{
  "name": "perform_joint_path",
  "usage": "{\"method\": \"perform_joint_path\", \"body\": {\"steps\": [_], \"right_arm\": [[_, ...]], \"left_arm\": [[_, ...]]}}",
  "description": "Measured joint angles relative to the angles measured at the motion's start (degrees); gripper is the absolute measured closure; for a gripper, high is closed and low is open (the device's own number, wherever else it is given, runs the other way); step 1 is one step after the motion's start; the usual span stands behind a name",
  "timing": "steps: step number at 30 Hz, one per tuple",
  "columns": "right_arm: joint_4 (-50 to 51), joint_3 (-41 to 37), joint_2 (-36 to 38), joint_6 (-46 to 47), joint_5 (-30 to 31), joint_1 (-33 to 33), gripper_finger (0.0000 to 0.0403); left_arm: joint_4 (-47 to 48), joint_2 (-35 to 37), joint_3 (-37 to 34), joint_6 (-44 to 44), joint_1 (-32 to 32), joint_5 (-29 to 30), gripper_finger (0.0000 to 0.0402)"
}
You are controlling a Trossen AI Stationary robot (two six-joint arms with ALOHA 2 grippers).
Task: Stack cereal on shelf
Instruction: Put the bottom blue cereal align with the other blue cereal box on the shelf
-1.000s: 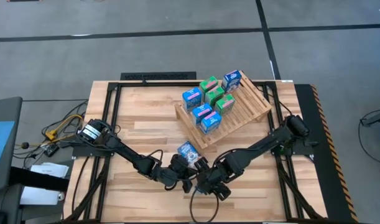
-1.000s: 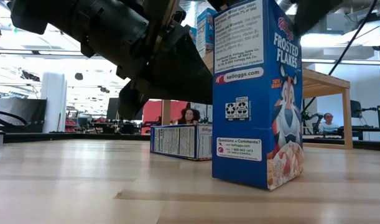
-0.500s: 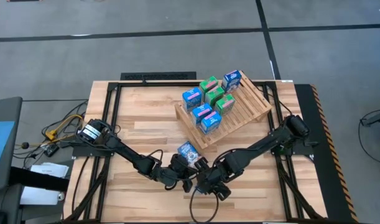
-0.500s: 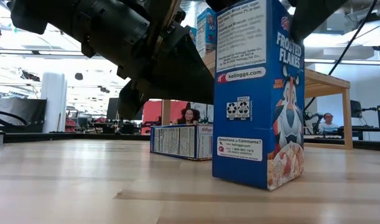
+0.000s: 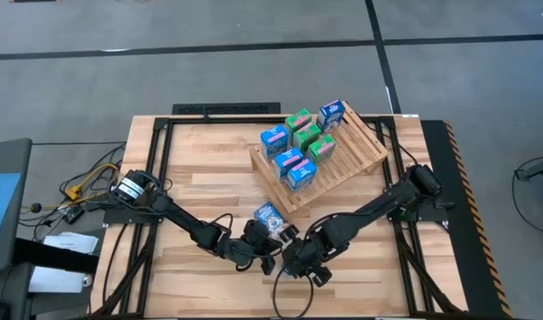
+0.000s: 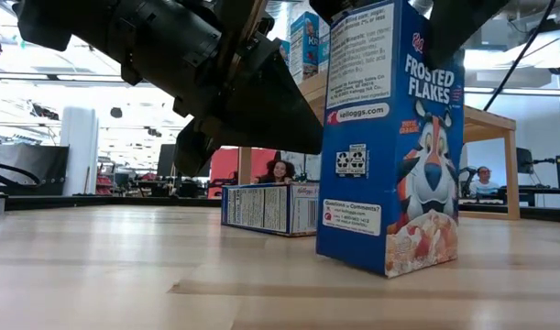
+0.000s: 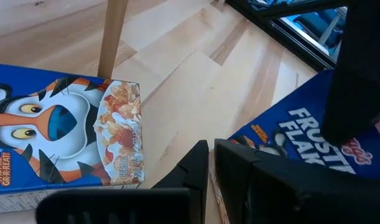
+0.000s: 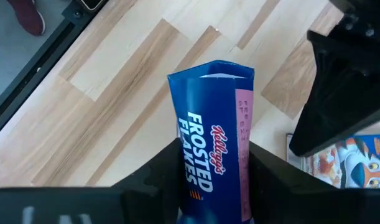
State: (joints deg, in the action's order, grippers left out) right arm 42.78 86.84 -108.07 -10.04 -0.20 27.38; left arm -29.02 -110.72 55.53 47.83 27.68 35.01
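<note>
A pale plank tabletop (image 5: pixel 200 178) sits on grey floor, and behind it the low view looks into a bright open room where two seated people show far off. Since a second ago the upright blue Frosted Flakes cereal box (image 6: pixel 394 137) has slid a little to the right in the low view and turned, so its tiger front faces the camera more — the arms have hardly shifted. It stands near the table's front edge, and the right gripper (image 8: pixel 211 171) straddles it from above, its two dark fingers (image 8: pixel 155 174) against the box's broad faces, pinching it. The left gripper (image 7: pixel 209 163) hangs just beside, its fingers pressed together on nothing, close to the upright box's face. A second blue Frosted Flakes box (image 7: pixel 59 143) lies flat on the planks just behind — the low view shows it side-on.

Farther back, the light-wood slatted rack (image 5: pixel 351 156) stands tilted like a ramp toward the right rear of the table, carrying seven small boxes: blue ones (image 5: pixel 275 138) and green ones (image 5: pixel 299 121) in a loose cluster on its left half. Cables (image 5: pixel 84 182) trail off the table's left side.
</note>
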Motion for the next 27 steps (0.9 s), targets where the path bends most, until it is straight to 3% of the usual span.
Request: {"method": "perform_joint_path", "body": {"steps": [9,17,27], "right_arm": [[9.75,2.59,5.00,6.99,-5.32,-0.02,0.0250],[21.70,2.67,16.32,15.18,-5.74,0.00,0.0251],[37.79,2.72,35.12,17.73,7.09,-2.70,0.0253]], "left_arm": [[-0.02,0.00,0.00,0.84,-0.02,-0.28,0.0384],[-0.34,0.02,0.02,0.90,-0.02,-3.06,0.0384],[-2.55,0.82,0.03,0.48,-0.32,-12.24,0.0384]]}}
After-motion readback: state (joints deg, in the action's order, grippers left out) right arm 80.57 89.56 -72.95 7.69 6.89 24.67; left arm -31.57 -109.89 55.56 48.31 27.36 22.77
